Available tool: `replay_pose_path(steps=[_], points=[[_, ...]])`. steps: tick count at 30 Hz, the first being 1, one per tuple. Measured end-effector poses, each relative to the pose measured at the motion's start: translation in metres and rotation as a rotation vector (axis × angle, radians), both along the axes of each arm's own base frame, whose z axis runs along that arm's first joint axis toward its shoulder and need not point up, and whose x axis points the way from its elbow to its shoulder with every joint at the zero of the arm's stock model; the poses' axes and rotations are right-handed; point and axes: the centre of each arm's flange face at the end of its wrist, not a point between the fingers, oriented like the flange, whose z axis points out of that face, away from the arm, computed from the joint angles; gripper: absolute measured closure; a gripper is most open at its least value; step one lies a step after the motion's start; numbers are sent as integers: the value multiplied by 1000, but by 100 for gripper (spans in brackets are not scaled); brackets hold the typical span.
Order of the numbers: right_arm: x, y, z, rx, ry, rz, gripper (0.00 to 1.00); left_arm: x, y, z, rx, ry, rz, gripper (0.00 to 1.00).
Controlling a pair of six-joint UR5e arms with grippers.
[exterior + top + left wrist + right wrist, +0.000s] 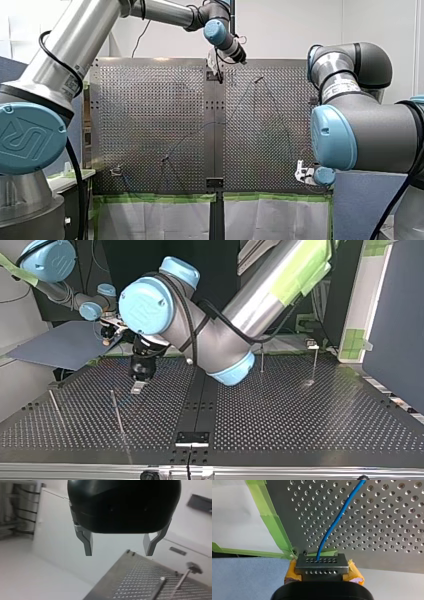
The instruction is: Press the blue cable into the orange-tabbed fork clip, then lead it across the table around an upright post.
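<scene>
At the perforated table's (387, 530) near edge, just beside the green tape (270, 522), the right gripper (322, 566) is clamped on the blue cable (337, 520), its yellow pads (355, 573) well apart with a perforated metal block between them. The cable looks thin, light and limp, likely to sag or slip, so a hold close to the stretch being seated should give the most control. From the grip it runs out across the table. Over the table's far edge, the left gripper (118, 553) hangs with its metal fingers (87, 542) wide apart, holding and touching nothing.
</scene>
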Motion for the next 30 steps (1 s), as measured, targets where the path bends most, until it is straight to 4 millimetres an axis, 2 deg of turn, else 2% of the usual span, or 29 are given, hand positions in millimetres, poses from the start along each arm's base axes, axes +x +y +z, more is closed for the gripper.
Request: replay_pose_path(steps=[8,14,23,30], points=[[1,0,0,0,-5,7,100,-8,-4,-17,89,5,-75,0],[2,0,0,2,-6,12,100,-10,0,-26,162,5,-67,0],[4,1,-1,4,-6,16,100,-11,10,-30,284,-1,-3,0],[4,2,-1,6,-6,16,100,-11,18,-26,353,-27,49,0]])
